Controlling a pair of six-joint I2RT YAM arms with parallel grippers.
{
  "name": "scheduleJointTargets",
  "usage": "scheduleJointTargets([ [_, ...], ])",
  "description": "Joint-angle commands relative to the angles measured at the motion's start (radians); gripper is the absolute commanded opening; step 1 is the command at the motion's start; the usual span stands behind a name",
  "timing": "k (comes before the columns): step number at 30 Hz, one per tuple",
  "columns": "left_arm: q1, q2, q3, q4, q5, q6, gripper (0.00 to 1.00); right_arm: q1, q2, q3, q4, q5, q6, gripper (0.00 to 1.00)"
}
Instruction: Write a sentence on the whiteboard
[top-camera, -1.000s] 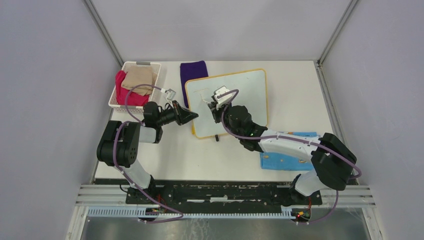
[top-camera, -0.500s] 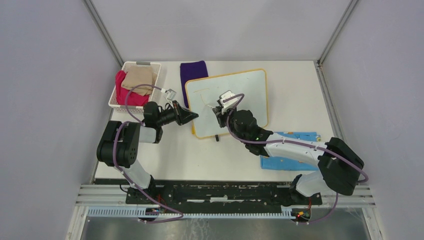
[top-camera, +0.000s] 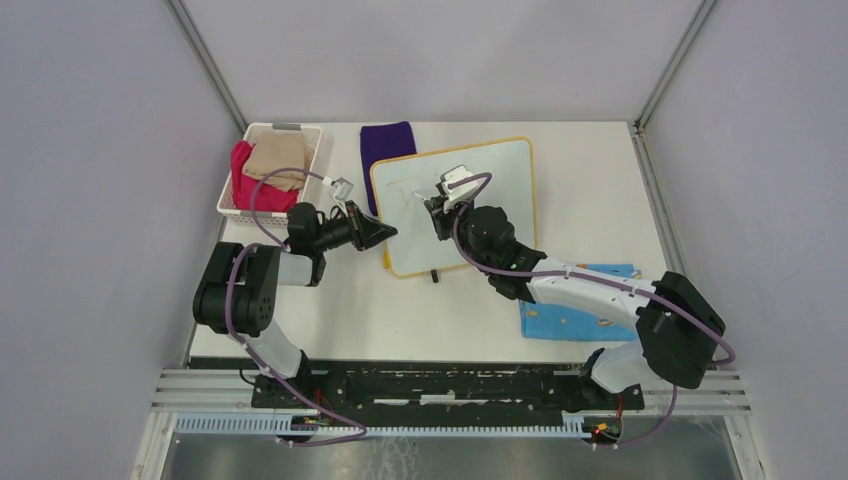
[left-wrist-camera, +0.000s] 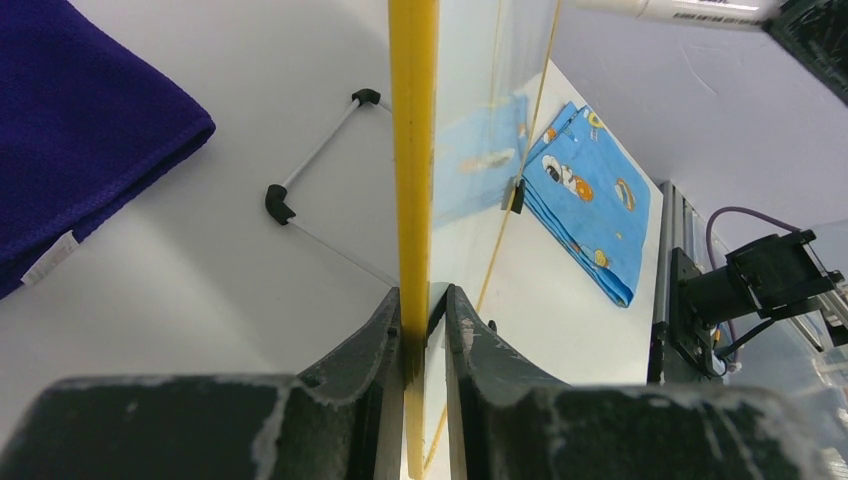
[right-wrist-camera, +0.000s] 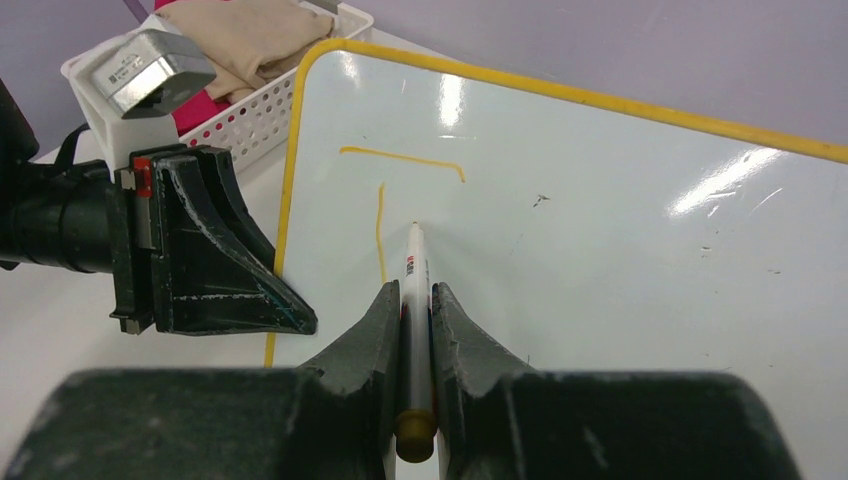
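Observation:
The whiteboard (top-camera: 495, 190), white with a yellow frame, stands tilted at mid-table. My left gripper (top-camera: 388, 233) is shut on its left frame edge (left-wrist-camera: 413, 150), one finger on each side (left-wrist-camera: 420, 300). My right gripper (top-camera: 440, 205) hovers over the board's upper left part, shut on a white marker (right-wrist-camera: 416, 270) with a yellow end cap. The marker tip sits at the board surface (right-wrist-camera: 600, 250), just right of a vertical yellow stroke (right-wrist-camera: 381, 225). Of the sentence, only that stroke and a horizontal yellow bar (right-wrist-camera: 400, 157) above it show.
A white basket (top-camera: 232, 196) with red and beige cloths stands at the far left. A purple cloth (top-camera: 388, 140) lies behind the board's left corner. A blue cartoon-print cloth (top-camera: 570, 322) lies under my right arm. The board's wire stand with black clip feet (left-wrist-camera: 280, 205) rests behind it.
My right gripper drew the marker down the board toward me, then came back up to the far side. The left gripper kept its hold and did not move.

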Motion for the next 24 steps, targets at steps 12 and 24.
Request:
scheduleJointTargets([
  [12,-0.006,0.001,0.010,-0.078,-0.069,0.085,0.02,-0.004,0.016,-0.007,-0.009,-0.012,0.012,0.00],
  [24,-0.008,-0.002,0.010,-0.083,-0.069,0.089,0.02,-0.015,-0.033,-0.060,-0.034,0.039,0.006,0.00],
])
